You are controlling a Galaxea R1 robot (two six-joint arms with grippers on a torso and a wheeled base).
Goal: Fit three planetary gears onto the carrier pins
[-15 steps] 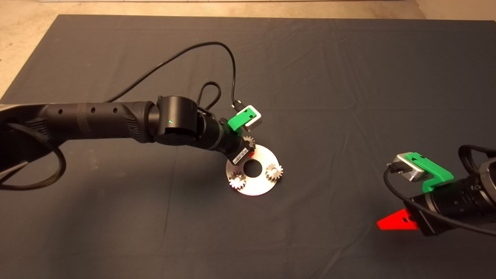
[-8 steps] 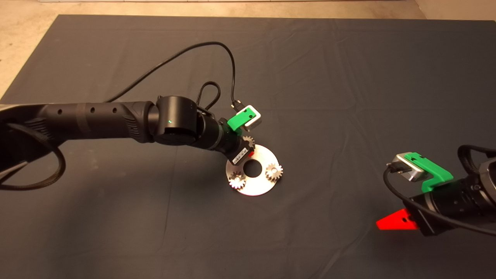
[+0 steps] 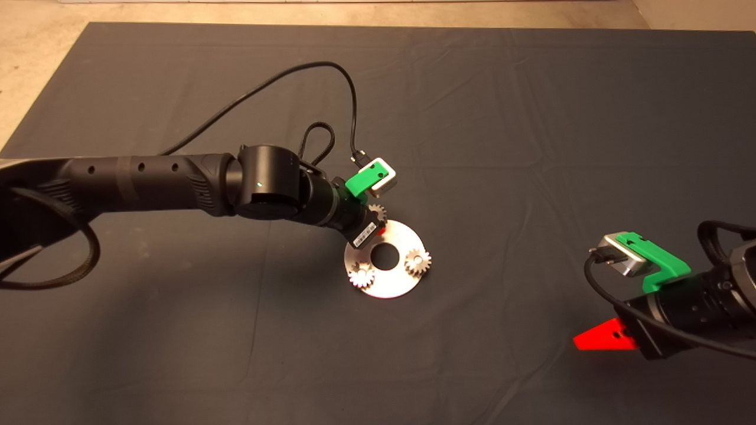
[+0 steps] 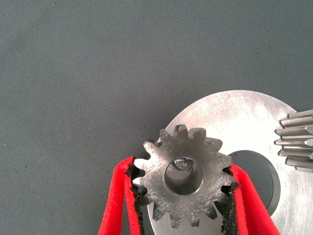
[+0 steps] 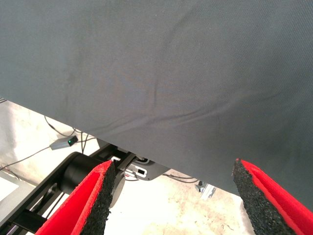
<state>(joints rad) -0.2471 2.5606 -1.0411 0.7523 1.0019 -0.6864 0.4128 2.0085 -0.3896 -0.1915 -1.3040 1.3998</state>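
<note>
Around the flat round silver carrier disc (image 3: 387, 260) the dark fabric mat (image 3: 508, 147) lies open on all sides, its far edge meeting pale floor (image 3: 35, 71). At the disc's far rim, the left end effector (image 4: 183, 188) clamps one small silvery toothed metal gear (image 4: 183, 174) between its black pads, directly over a carrier pin seen through the bore. Two further gears (image 3: 361, 275) (image 3: 417, 260) sit on the disc. The right end effector (image 5: 173, 196) waits wide apart at the mat's near right edge.

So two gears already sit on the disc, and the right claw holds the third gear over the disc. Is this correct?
Not quite: the left claw, not the right, holds the third gear over the disc, as the left wrist view shows. The right claw waits open at the mat's edge.
</note>
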